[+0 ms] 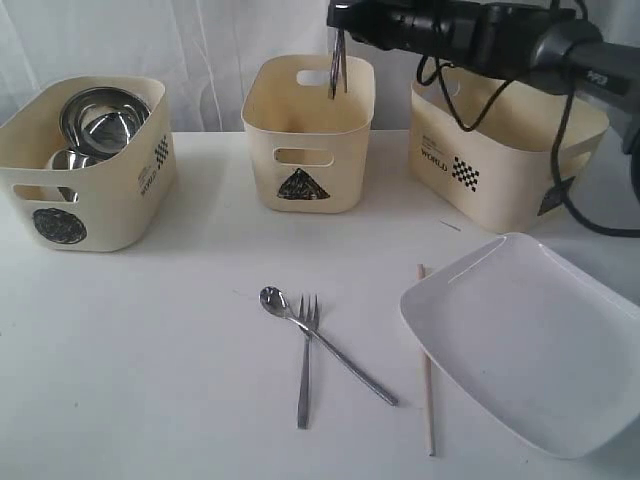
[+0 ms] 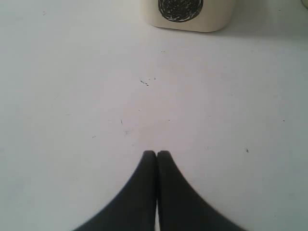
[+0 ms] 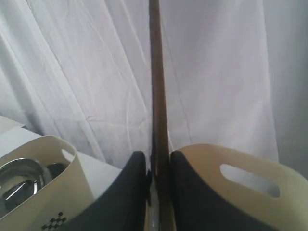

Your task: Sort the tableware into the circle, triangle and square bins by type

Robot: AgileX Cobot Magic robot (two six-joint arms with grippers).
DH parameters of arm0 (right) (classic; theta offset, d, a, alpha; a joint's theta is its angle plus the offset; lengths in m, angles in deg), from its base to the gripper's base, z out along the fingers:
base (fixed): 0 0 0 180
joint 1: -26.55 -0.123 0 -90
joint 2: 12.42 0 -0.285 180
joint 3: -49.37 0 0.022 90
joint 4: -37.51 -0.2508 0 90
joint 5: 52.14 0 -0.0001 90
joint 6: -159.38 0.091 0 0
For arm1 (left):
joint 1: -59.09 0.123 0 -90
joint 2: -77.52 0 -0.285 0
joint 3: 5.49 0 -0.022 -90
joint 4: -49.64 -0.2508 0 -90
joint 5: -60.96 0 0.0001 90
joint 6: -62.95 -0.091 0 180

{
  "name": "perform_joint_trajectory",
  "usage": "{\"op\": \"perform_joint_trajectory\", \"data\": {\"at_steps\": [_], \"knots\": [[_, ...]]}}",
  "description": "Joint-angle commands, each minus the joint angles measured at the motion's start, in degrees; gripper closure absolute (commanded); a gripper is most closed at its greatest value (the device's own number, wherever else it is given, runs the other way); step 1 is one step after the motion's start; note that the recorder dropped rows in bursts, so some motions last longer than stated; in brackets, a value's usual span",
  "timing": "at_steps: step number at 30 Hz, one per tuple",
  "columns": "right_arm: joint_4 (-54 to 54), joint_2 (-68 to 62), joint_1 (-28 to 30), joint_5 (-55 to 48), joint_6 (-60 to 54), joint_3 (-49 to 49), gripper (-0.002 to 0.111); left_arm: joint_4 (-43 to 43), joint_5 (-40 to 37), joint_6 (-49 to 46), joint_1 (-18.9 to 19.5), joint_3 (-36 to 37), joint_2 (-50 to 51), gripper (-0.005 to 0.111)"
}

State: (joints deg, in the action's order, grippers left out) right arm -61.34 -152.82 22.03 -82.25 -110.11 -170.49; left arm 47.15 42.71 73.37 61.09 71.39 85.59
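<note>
From my console the worktop [image 1: 150, 400] read plain white, flecked with tiny dark specks. All three bins were cream: the circle bin [image 1: 100, 205] carried a black scribbled disc and a small black-and-white check patch, the triangle bin [image 1: 268, 130] a black scribbled triangle, the square bin [image 1: 520, 190] a black-and-white check square beside dark lettering. I saw a mirror-silver steel bowl [image 1: 100, 118], a silver spoon [image 1: 275, 300] and fork [image 1: 304, 385], a pale wooden chopstick [image 1: 427, 390] and a glossy white plate [image 1: 530, 340]. The left hand [image 2: 157, 155] and right hand [image 3: 159, 166] were both black; the slim utensil [image 3: 156, 72] pinched in the right hand looked dark brown.
</note>
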Motion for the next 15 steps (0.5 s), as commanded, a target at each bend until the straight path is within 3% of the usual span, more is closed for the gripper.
{"op": "perform_joint_trajectory", "data": {"at_steps": [1,4,9,15], "knots": [[-1.1,-3.96,-1.87,7.16,-1.93,-5.0,0.108,0.03,-0.18,-0.08,-0.41,0.33,-0.28,0.107],[-1.1,-5.59,-2.43,7.0,-1.82,-5.12,0.107,0.03,-0.18,-0.08,-0.41,0.33,-0.28,0.107],[-1.1,-6.47,-2.43,1.2,-1.82,-5.12,0.089,0.03,-0.18,-0.08,-0.41,0.33,-0.28,0.107],[1.27,-6.36,-2.33,0.51,2.96,-5.12,0.082,0.03,-0.18,-0.08,-0.41,0.33,-0.28,0.107]]}}
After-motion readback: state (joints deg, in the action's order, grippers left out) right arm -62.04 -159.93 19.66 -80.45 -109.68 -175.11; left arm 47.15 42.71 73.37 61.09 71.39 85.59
